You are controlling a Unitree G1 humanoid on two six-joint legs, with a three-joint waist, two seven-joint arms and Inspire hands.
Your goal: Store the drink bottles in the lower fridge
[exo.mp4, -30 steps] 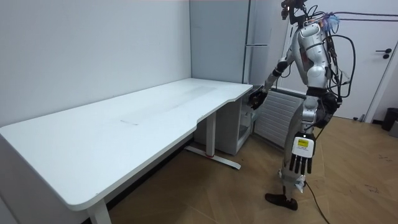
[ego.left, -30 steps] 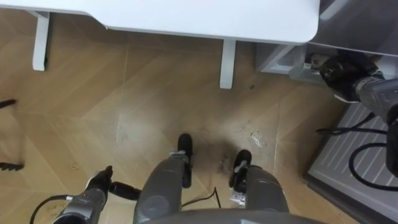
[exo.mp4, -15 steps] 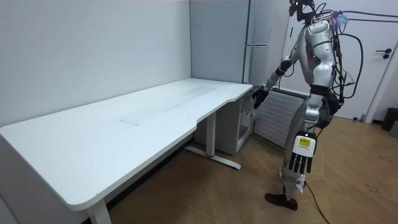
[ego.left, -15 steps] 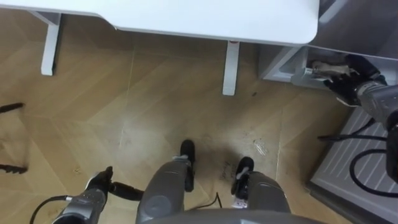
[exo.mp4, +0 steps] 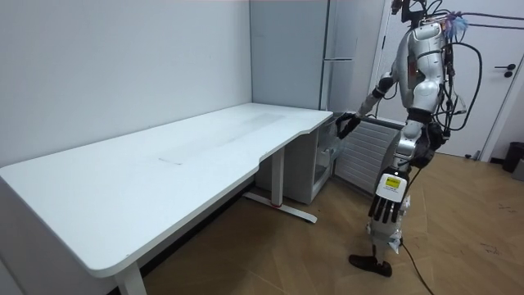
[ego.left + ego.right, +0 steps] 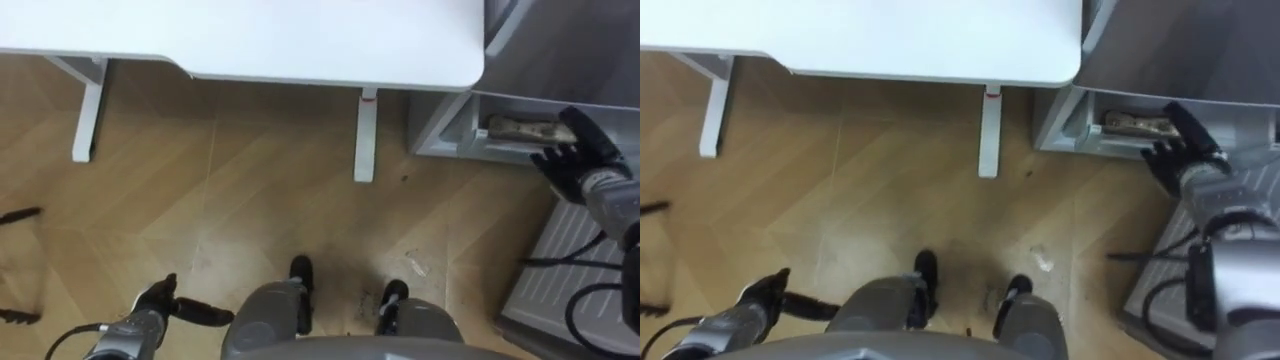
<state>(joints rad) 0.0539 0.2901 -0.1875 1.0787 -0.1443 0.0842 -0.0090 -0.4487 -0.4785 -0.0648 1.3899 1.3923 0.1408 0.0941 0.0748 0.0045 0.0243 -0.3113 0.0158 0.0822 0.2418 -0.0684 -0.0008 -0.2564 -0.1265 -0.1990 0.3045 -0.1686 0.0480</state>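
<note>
White bench [image 6: 300,35] over tan wood, with black hands at the edges.
The floor [image 6: 200,190] is light brown wood laid in a chevron pattern, with dark scuffs. The bench leg [image 6: 366,135] is white with a small red mark at its top. The fridge [image 5: 288,49] is plain grey, and the panel [image 6: 575,270] beside it is pale grey with fine parallel ridges. The right hand [image 6: 578,152] and left hand [image 6: 160,300] are black.

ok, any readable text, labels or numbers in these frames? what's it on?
Nothing legible.
The yellow label on the back of the left hand: print too small to read.
The red mark atop the desk leg: too small to tell if it is text.
</note>
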